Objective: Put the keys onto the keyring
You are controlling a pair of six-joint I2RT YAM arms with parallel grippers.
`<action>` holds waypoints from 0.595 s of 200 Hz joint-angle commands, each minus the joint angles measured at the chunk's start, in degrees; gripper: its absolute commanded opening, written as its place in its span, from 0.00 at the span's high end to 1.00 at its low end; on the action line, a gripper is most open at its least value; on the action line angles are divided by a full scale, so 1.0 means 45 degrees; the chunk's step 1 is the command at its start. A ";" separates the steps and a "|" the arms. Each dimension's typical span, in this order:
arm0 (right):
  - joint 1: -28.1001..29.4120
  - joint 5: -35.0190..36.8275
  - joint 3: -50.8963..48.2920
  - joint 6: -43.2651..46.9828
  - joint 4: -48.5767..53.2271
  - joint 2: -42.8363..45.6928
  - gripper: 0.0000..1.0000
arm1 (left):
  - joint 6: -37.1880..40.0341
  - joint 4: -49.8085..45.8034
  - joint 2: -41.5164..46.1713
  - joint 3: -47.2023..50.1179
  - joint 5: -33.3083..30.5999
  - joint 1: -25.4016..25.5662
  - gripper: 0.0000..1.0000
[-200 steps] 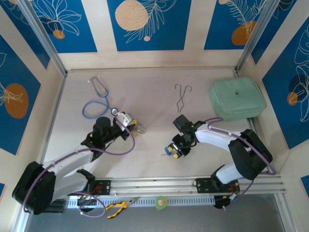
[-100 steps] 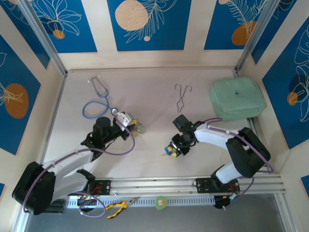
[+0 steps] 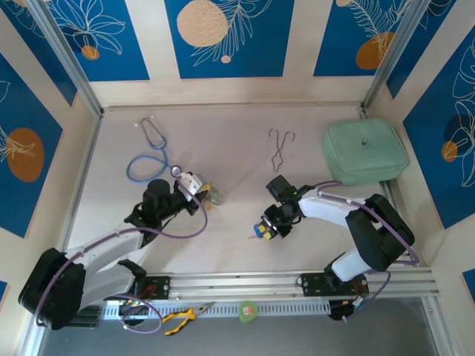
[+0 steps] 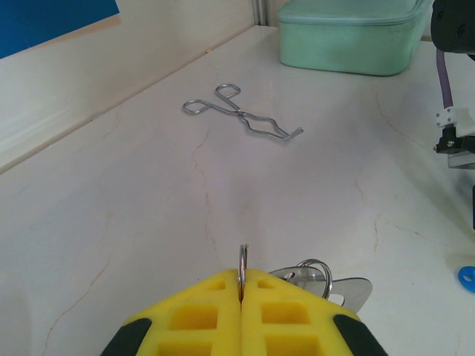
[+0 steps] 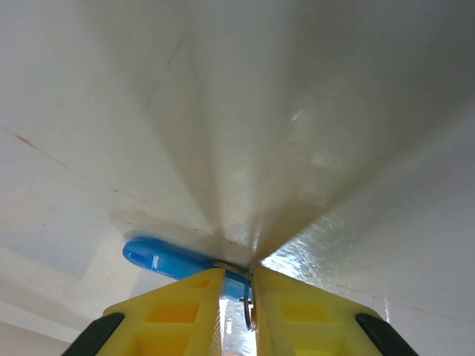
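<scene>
Yellow pads on my left claw (image 4: pixel 242 288) are pressed together, pinching the thin wire of the keyring (image 4: pixel 242 256), which stands upright out of the seam between them. Just ahead and to the right of those tips, more steel loops and a flat metal tab of the same bunch hang above the pale table (image 4: pixel 148 193).

On my right claw (image 5: pixel 237 280) the pads are drawn close on the blue-headed key (image 5: pixel 159 257). Its blue head sticks out to the left of the tips, low against the table, and a small steel ring (image 5: pixel 251 310) sits against the right pad.

Far ahead of the left claw lie the forceps (image 4: pixel 241 116), flat on the table. Beyond them, off to the right, sits a mint-green case (image 4: pixel 345 41) near the back wall.
</scene>
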State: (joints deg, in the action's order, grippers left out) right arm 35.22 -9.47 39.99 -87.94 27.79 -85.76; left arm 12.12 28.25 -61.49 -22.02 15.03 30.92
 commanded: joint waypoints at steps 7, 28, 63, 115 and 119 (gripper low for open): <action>-0.0008 -0.0336 -0.0070 0.0089 0.0230 -0.0270 0.83 | 0.0184 0.0297 0.0321 -0.0096 0.0235 0.0089 1.00; 0.0029 -0.0351 -0.0057 0.0084 0.0181 -0.0331 0.85 | 0.0191 0.0267 0.0343 -0.0106 0.0235 0.0090 1.00; 0.0048 -0.0370 -0.0019 0.0108 0.0193 -0.0338 0.86 | 0.0200 0.0229 0.0362 -0.0105 0.0235 0.0094 1.00; 0.0083 -0.0397 0.0108 0.0089 0.0312 -0.0299 0.84 | 0.0211 0.0236 0.0339 -0.0111 0.0254 0.0102 1.00; 0.0102 -0.0390 0.0117 0.0089 0.0300 -0.0313 0.84 | 0.0216 0.0238 0.0342 -0.0110 0.0257 0.0094 1.00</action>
State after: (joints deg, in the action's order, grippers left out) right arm 35.22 -10.35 40.01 -87.53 27.79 -86.39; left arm 12.14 28.21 -61.12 -22.02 15.03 30.92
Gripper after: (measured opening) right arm 0.162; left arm 0.064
